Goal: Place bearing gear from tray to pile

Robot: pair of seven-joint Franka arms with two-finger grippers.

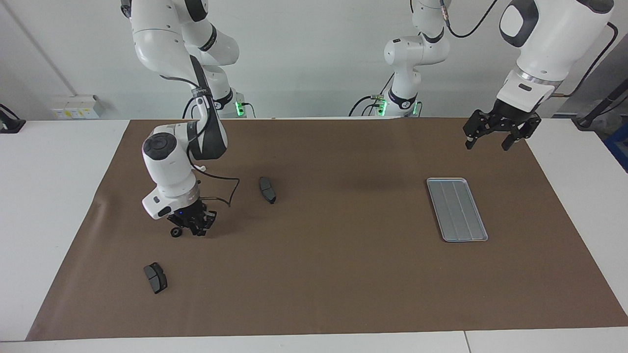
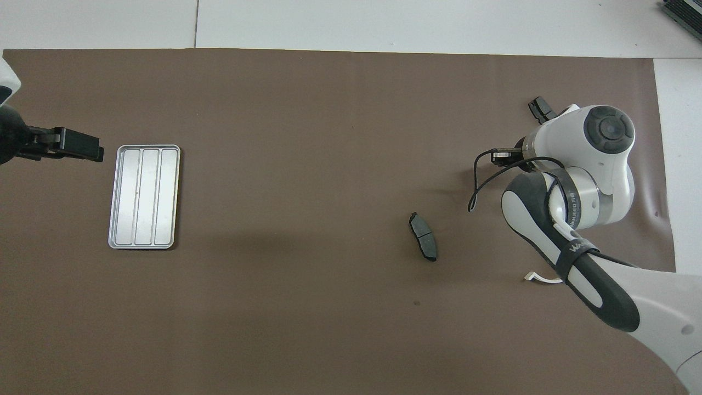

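A brown mat is spread over the white table, and most of what is seen lies on it. In the facing view, a dark brake pad is found left of centre, and a second brake pad lies at the lower left. A small black bearing gear is seen at the left, just beside the right gripper, whose fingertips are closed only partway, most likely on something, low over the mat; nothing can be seen held between them, and whether the gear is touched cannot be told. In the overhead view the gear is hidden under the right arm, and only an end of a white curved bracket is shown at that arm's edge, at the lower right. The tray is placed right of centre in the facing view, well apart from the gear, and nothing is seen in it. Its long axis is run almost top to bottom in both views, slightly slanted in the facing one, with the ridges along that axis. The left gripper is held in the air at the upper right of the facing view, above the mat near the tray's upper end, with its fingers spread apart and nothing between them.
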